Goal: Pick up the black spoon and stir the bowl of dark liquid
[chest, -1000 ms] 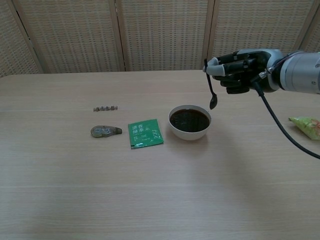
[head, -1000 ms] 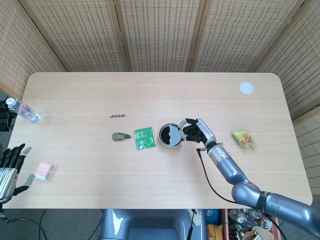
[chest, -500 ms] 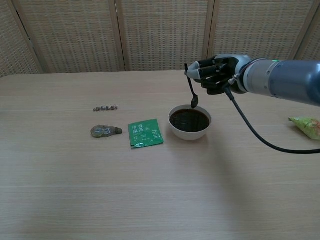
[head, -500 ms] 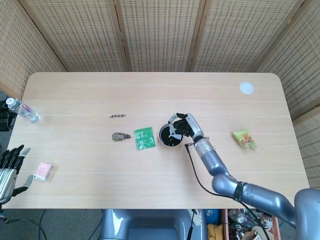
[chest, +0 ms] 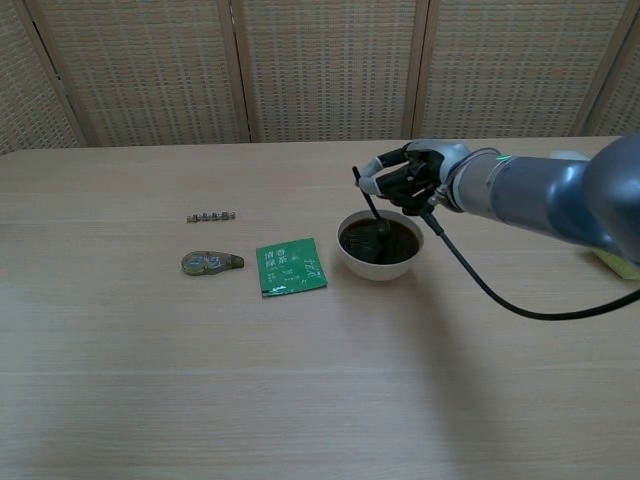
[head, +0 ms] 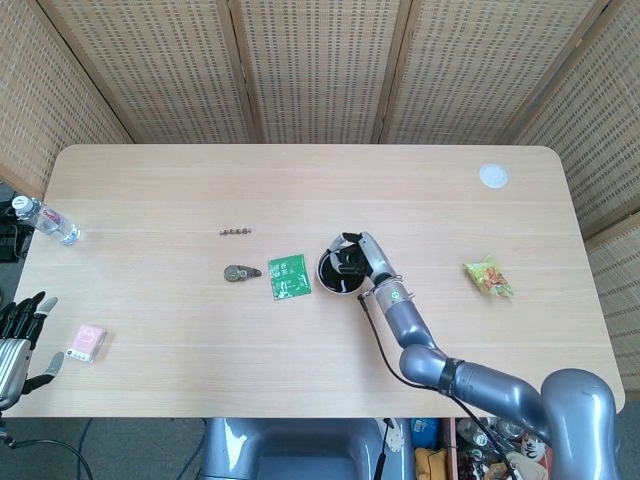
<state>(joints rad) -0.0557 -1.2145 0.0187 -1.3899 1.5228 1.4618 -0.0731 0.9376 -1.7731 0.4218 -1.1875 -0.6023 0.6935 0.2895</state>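
Head view: right hand (head: pixel 358 260) sits over the right side of the white bowl of dark liquid (head: pixel 334 276), just right of frame centre. Fingers are closed around the black spoon, but the hand hides the spoon here, so its axis can't be read. Just left of the bowl lies a flat green sachet (head: pixel 288 277), then a small grey-brown oval object (head: pixel 238 272), with a short row of small metal beads (head: pixel 235 232) above it. All sit apart from the bowl. Yellow-green snack packet (head: pixel 487 277) at right, white round disc (head: pixel 493 176) upper right, clear plastic water bottle (head: pixel 44 221) at left edge, pink small box (head: pixel 87 342) lower left. Left hand (head: pixel 18 330) at lower-left corner, off the light wooden table (head: pixel 300 190), fingers apart, holding nothing.

Chest view: black spoon (chest: pixel 371 206) runs steeply, handle end up-left, bowl end down-right, dipped in the dark liquid inside the white bowl (chest: pixel 379 258). Right hand (chest: pixel 410 176) grips the handle from the right, above the bowl's far rim. Green sachet (chest: pixel 289 267) is near the bowl's left side, not touching. Oval object (chest: pixel 210 262) and beads (chest: pixel 210 216) further left.
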